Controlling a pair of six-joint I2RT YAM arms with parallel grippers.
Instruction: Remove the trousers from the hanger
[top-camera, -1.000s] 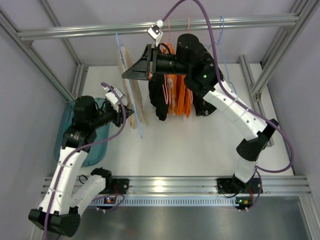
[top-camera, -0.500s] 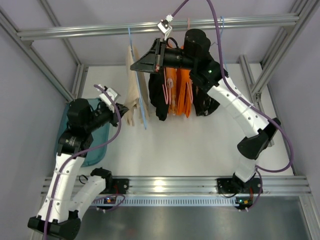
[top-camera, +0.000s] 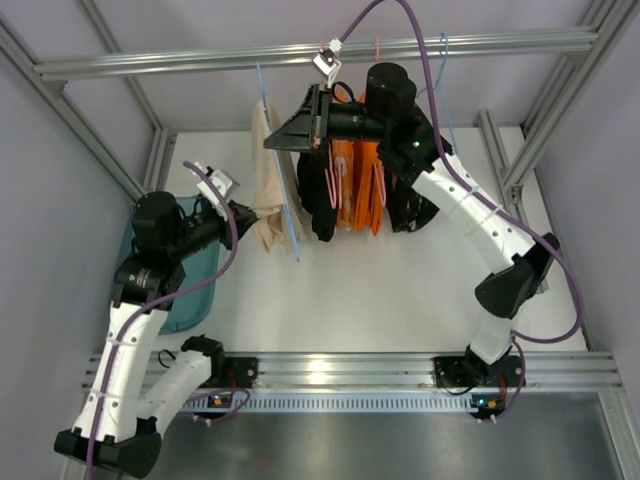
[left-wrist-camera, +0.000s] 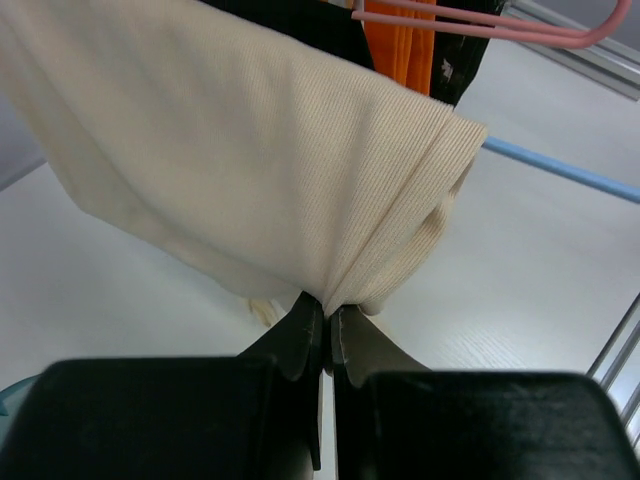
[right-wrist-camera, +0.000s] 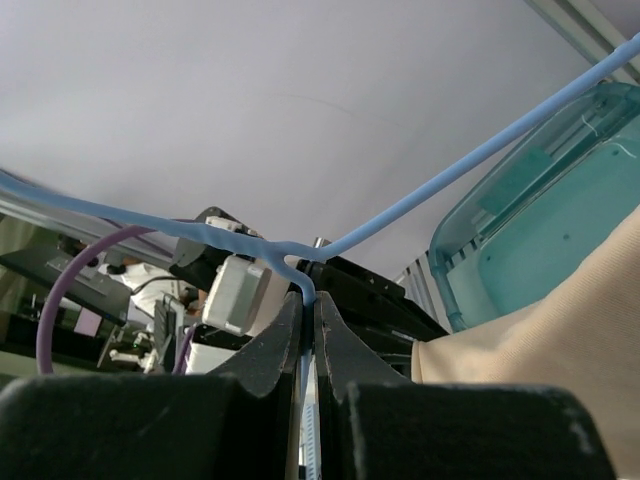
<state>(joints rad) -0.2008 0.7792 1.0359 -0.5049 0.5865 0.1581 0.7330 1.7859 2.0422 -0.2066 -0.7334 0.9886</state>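
Top external view: an aluminium frame (top-camera: 150, 61) with pale grey walls boxes in the whole cell, and its upper crossbar serves as the clothes rail. Beneath it lies a white table (top-camera: 400, 290), bare and glossy over most of what shows.

At the table's left edge sits a teal plastic bin (top-camera: 200, 285). The left arm covers most of it here, so its contents cannot be told. In the right wrist view a corner of its translucent wall and floor shows beyond the cloth.

A row of garments hangs from the rail: a dark garment (top-camera: 410, 210) at the right, orange garments (top-camera: 362, 190) on pink hangers (left-wrist-camera: 500, 25), then a black garment (top-camera: 318, 205). Left of them are the beige trousers (top-camera: 268, 190), folded over the light-blue wire hanger (top-camera: 292, 235), which is off the rail, held up in the air by the right gripper.

The right gripper (right-wrist-camera: 308, 312) is closed on the hanger's neck, pinching the wire at the twist where the two shoulders meet. The left gripper (left-wrist-camera: 327, 325) is clamped tight on the trousers' lower edge, and the ribbed cloth gathers into folds at its tips.
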